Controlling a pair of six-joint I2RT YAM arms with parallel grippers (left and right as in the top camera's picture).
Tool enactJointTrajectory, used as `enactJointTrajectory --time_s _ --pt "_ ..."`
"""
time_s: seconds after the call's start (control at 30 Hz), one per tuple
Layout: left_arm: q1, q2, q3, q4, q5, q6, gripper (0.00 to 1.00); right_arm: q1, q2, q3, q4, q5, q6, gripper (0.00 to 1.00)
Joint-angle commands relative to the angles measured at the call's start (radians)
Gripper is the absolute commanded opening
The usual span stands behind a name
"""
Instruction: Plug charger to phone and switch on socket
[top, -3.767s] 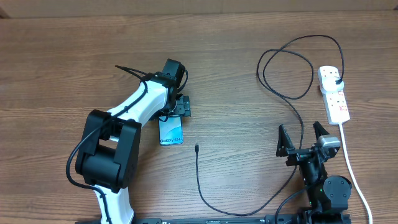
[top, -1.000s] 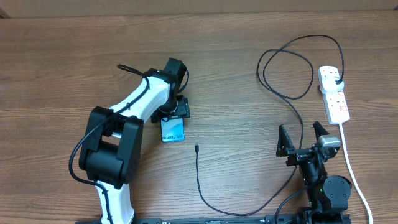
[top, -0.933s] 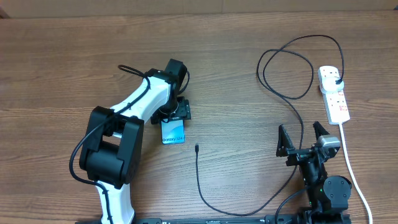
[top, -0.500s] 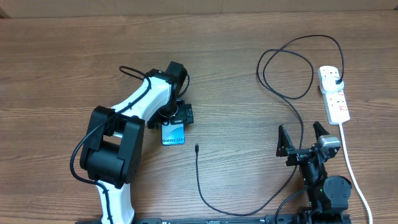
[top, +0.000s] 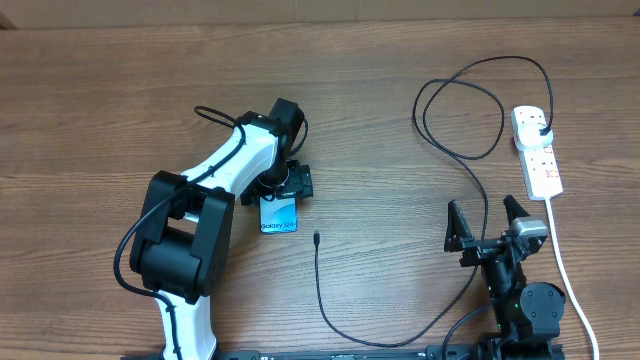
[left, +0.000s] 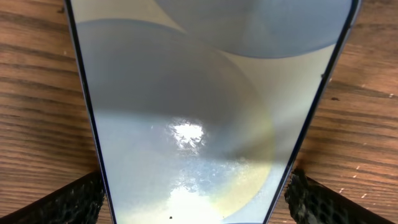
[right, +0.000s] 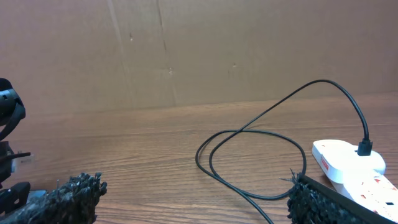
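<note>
Gripping the phone is the left gripper, reaching in from the near left. It straddles the phone's far end. The left wrist view tells it plainly: a black pad sits hard against one long edge and its twin against the other, so the jaws are pinching the phone across its width. The phone lies flat on the table, screen up, left of centre, with the "Galaxy" text towards its near end.

Over to the charger. Its tip lies on the wood just beside the phone's near right corner, apart from it and not plugged in. From there the black cable runs towards the near edge and sweeps right. It climbs past the right arm, curls into a loop and arcs over to its plug, which is seated in the far outlet of the socket.

The socket rests at the far right, and its white cord trails back towards the near edge. Whether its switches are on or off is too small to tell.

The right gripper hovers well up at the near right, well apart from the tip and short of the socket. Its fingers are spread wide with nothing between them.
</note>
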Motion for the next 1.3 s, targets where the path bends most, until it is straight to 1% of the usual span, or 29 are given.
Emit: enactJointTrajectory --time_s 0.0,0.03,0.1,0.2,0.33,0.37,0.43,0.53,0.8,1.27 --pt "-0.013 0.026 -0.039 0.0 0.003 -0.01 0.98 0.003 -0.01 -0.011 0.004 0.005 0.005 1.0" --pt "-0.013 0.026 -0.044 0.0 0.003 -0.01 1.0 0.003 -0.01 -0.011 0.004 0.005 0.005 1.0" --pt "-0.013 0.026 -0.05 0.002 -0.004 -0.009 1.0 0.003 -0.01 -0.011 0.004 0.005 0.005 1.0" --pt "-0.012 0.026 -0.05 0.009 -0.021 0.026 1.0 0.003 -0.01 -0.011 0.004 0.005 0.005 1.0" --pt "-0.011 0.026 -0.05 0.039 -0.072 0.028 1.0 0.003 -0.01 -0.011 0.004 0.005 0.005 1.0" --pt "-0.011 0.026 -0.05 0.049 -0.073 0.028 1.0 0.003 -0.01 -0.011 0.004 0.005 0.005 1.0" --pt "-0.012 0.026 -0.05 0.057 -0.049 0.027 0.94 0.003 -0.01 -0.011 0.004 0.005 0.005 1.0" --pt "-0.012 0.026 -0.05 0.047 -0.032 0.027 0.92 0.003 -0.01 -0.011 0.004 0.005 0.005 1.0" --pt "-0.013 0.026 -0.053 0.046 -0.033 0.027 0.9 0.003 -0.01 -0.011 0.004 0.005 0.005 1.0" --pt "-0.013 0.026 -0.053 0.05 -0.033 0.027 0.9 0.003 -0.01 -0.011 0.004 0.005 0.005 1.0"
